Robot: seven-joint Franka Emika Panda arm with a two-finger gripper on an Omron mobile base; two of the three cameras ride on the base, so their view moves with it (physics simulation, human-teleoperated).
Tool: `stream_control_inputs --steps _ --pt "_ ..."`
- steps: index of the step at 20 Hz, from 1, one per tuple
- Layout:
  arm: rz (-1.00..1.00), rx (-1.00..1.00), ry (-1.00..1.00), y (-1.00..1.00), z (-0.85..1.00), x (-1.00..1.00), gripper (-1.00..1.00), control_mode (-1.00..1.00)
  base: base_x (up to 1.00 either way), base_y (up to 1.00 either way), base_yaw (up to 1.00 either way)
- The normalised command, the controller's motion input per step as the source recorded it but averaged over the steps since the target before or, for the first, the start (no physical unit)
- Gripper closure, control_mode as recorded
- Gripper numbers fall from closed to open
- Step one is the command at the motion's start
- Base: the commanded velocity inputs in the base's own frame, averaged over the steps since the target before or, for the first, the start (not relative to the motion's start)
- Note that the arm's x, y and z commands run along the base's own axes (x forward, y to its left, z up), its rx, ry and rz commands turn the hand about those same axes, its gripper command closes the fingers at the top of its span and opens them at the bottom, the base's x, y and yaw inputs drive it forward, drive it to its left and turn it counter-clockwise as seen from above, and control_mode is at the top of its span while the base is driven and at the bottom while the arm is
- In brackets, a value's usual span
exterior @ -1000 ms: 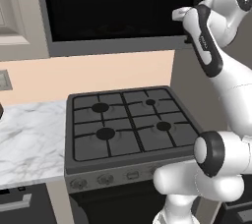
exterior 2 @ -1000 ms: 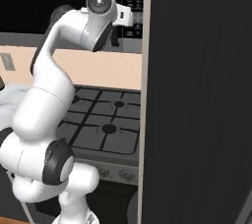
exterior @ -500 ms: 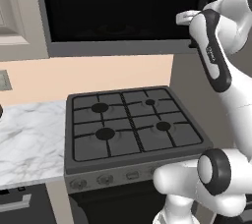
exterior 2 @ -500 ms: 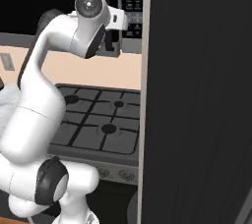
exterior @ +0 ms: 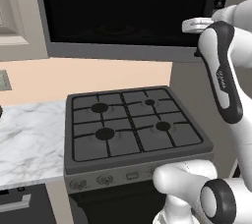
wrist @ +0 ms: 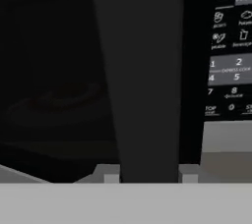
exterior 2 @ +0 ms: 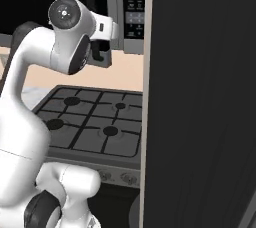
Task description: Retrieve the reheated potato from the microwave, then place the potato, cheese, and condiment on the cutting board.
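The microwave (exterior: 123,12) hangs above the stove, its dark glass door partly open and its button panel (wrist: 231,46) at the right. My gripper (wrist: 147,174) is raised to the door's right edge, shut on the dark vertical door handle (wrist: 142,70), which stands between the two fingertips. From the base views the hand (exterior: 194,24) (exterior 2: 102,52) sits just left of the panel (exterior 2: 134,2). A dim round plate shape (wrist: 59,98) shows behind the glass. The potato is hidden behind the dark door. The cheese, the condiment and the cutting board are out of view.
A four-burner gas stove (exterior: 128,125) lies under the microwave, with a marble counter (exterior: 29,139) to its left. A pale cabinet (exterior: 15,12) hangs at upper left. A tall dark panel (exterior 2: 200,97) stands close on the right.
The arm has pulled back from the microwave, swinging the door partly open by its handle. The base views have not shifted.
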Motion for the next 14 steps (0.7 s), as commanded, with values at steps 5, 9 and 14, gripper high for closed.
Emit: stream_control_inputs --steps 5,9,14 --pt "-0.1 0.0 0.0 0.43 0.06 -0.71 1.0 -1.0 0.0 0.0 0.0" --pt "-0.13 -0.01 0.0 0.41 0.09 -0.69 1.0 -1.0 0.0 0.0 0.0" --pt "-0.14 -0.04 0.0 0.4 0.14 -0.65 1.0 -1.0 0.0 0.0 0.0"
